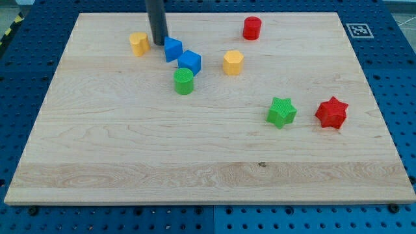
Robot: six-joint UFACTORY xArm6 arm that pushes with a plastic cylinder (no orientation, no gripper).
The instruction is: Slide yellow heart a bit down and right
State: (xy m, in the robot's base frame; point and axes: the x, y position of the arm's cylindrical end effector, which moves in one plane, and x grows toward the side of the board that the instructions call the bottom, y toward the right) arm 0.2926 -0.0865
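Observation:
The yellow heart [138, 43] lies near the board's top left. My tip [158, 43] rests on the board just to the heart's right, in the narrow space between it and a blue block [172, 49]. The tip stands close to the blue block's left edge, and a small gap separates it from the heart. The dark rod comes down from the view's top.
A second blue block [190, 62] touches the first at its lower right, with a green cylinder [184, 81] just below. A yellow hexagon-like block [233, 62], a red cylinder [252, 28], a green star [281, 112] and a red star [332, 112] lie to the right on the wooden board [130, 162].

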